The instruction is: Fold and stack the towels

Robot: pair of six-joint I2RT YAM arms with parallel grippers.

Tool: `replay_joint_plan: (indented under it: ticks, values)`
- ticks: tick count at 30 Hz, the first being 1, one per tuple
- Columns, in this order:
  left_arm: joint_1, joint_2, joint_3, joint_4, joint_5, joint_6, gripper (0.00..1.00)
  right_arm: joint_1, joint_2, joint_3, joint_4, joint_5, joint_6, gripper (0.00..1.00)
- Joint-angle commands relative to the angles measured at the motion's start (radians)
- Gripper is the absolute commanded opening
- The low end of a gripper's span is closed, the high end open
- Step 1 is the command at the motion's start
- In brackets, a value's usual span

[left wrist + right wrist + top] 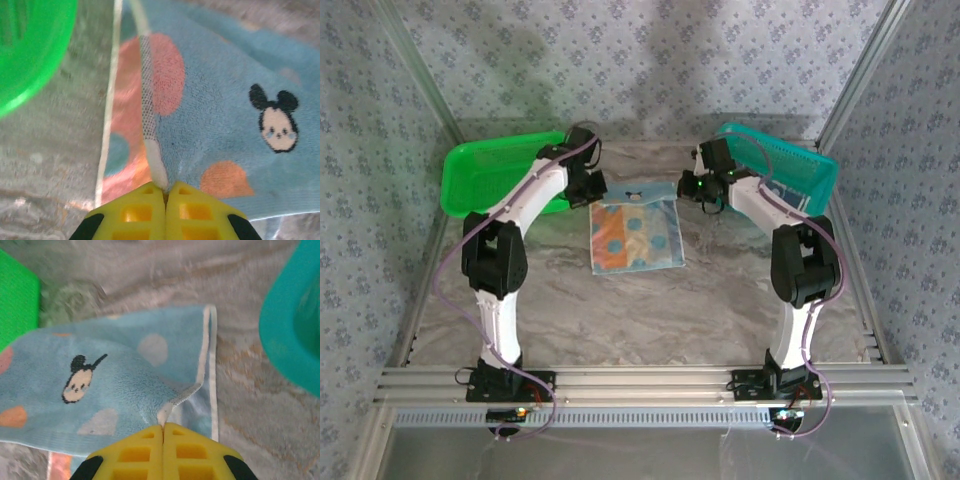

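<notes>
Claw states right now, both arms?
Left claw: closed, pinching the edge of the towel.
Right claw: closed, pinching the towel's edge near its corner.

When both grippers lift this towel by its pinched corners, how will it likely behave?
Likely floppy: the towel puckers into folds where the left gripper and right gripper pinch it. Probably light, being thin cloth. Its fuzzy nap suggests it should not slip easily.

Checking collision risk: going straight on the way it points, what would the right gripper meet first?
The light blue towel it pinches, bunched ahead of the right gripper; the teal basket lies off to one side. Depth beyond is unclear.
</notes>
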Motion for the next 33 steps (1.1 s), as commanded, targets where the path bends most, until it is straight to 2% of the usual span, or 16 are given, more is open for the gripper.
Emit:
replay_joint_plan:
  ticks: [1,7,17,33]
  values:
    - [-0.001,-0.11,-0.091,0.078,0.033,-0.052,0.0,0.01,-0.069,-0.057,0.032,-0.024,0.007,0.0]
    - [-0.015,-0.21,-0.265,0.126,0.036,-0.094,0.0,0.025,-0.133,-0.165,0.039,-0.023,0.008,0.0]
    - [-0.065,-0.344,-0.447,0.158,0.029,-0.149,0.0,0.07,-0.24,-0.325,0.033,0.015,0.007,0.02]
    - [-0.134,-0.394,-0.703,0.253,0.029,-0.221,0.0,0.143,-0.279,-0.54,0.079,0.053,0.03,0.05]
